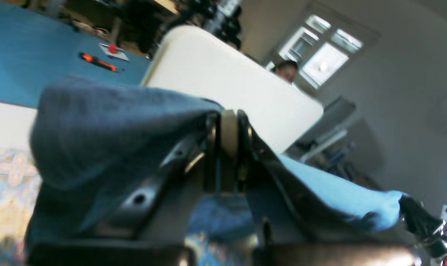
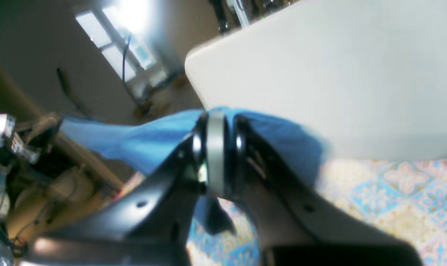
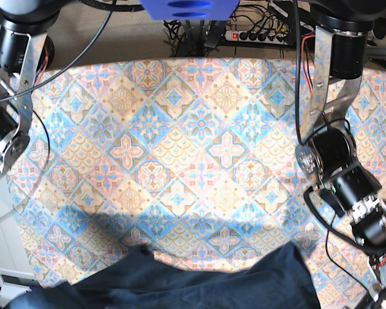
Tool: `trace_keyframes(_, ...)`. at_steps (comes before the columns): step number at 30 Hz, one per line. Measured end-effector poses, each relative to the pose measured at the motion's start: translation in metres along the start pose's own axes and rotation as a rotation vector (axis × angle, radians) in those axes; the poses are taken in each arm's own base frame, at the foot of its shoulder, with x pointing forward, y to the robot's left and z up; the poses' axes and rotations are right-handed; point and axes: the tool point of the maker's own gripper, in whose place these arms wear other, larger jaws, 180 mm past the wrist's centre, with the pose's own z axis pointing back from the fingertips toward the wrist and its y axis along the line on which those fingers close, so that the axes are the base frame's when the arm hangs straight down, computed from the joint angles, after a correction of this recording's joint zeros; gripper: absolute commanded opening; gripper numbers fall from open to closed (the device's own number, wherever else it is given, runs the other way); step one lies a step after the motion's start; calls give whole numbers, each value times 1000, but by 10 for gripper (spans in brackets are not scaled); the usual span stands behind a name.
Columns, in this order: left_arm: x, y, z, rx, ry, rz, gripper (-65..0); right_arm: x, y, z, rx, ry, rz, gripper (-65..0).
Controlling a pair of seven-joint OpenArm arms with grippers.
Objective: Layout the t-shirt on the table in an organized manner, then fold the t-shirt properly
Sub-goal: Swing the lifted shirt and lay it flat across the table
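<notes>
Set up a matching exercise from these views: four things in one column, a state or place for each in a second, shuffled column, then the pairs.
Things
1. left gripper
2. right gripper
3. dark navy soft cloth t-shirt
4. table with blue, pink and cream diamond-tile cloth

States or places
A. lies under everything, mostly bare in the base view
B. pinches cloth, patterned tiles at its camera's lower right
C. stretched between both grippers
D. pinches cloth, patterned tiles at its camera's lower left

Pairs: 1-D, 2-B, 3-C, 4-A
</notes>
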Motion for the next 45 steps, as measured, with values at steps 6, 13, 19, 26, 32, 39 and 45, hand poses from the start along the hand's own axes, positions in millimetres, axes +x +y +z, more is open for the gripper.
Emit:
trace_keyframes(6,-95,32,56,89,173,-36,-650,-86,1,30,-4,143,20,-626)
trace_keyframes(13,-186,43,131,134,331,-45,-650,-162,-7,93,-130,289,48,-627)
trace_keyframes(19,-253,65,199,235,513,-9,-650,-218,3,140,-176,435,46,-627)
trace_keyframes(26,-287,101,266,391,619,69,-650,-275,10,186,-216,607,-25,-627)
trace_keyframes(32,-303,112,305,460,701,85,-650,-305,8,236,-294,711,-101,-627)
trace_keyframes(39,-317,118,334,505,774,102,-650,-309,38,261,-292,789,-25,-627)
trace_keyframes(45,-319,122,346,523,807,88,-650,-320,59,278,-274,869,-3,-627)
